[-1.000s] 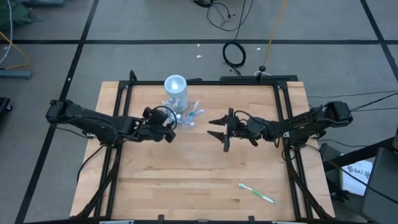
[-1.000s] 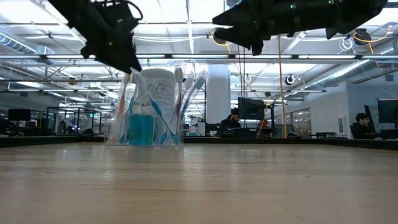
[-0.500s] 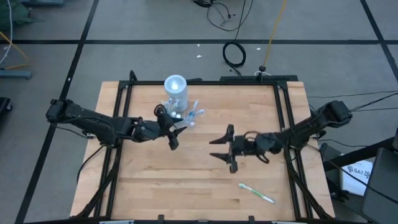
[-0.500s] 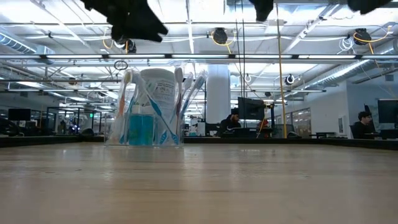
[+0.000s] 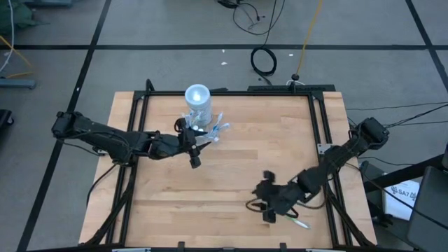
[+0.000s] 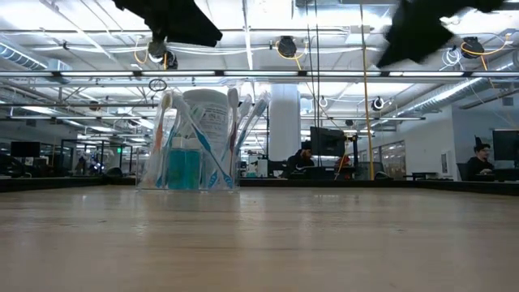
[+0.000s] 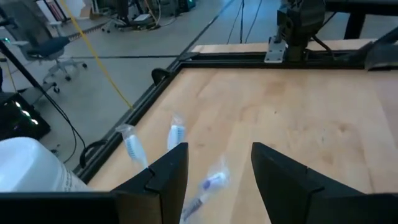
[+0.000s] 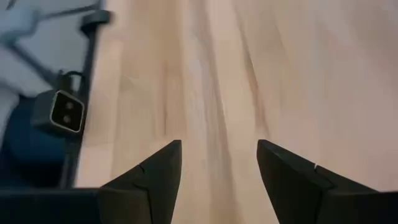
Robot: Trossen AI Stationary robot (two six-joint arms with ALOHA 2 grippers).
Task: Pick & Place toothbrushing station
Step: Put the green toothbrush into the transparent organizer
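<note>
High view shows the toothbrushing station [image 5: 198, 105], a transparent plastic holder with a tall white canister with a pale round top behind it, standing upright near the far edge of the light wooden table [image 5: 224, 182]; several thin toothbrushes [image 5: 217, 130] with pale and blue heads lean out of its low clear part toward the middle of the table; the left gripper [image 5: 193, 145], dark and two-fingered, is just beside this low part, and its fingers stand apart with nothing between them; one finger reaches close to the station's base and the other points toward the middle of the table; whether a finger touches the station, the pictures do not tell. From the left wrist view, the two dark fingers [image 7: 168, 177] are separated by a clear gap, and the toothbrush heads lie just ahead of them, beside the white top of the canister at one finger's outer side. At table height, the station stands on the table with teal tubes [image 6: 184, 169] inside, and the left gripper hangs above it.

The right gripper [image 5: 269, 203] is well apart from the station, low over the near right part of the table; a single green-and-white toothbrush [image 5: 299, 223] lies behind its fingers, partly hidden under the gripper; in the right wrist view its fingers [image 8: 155, 177] are spread wide, with only bare wood between them.
</note>
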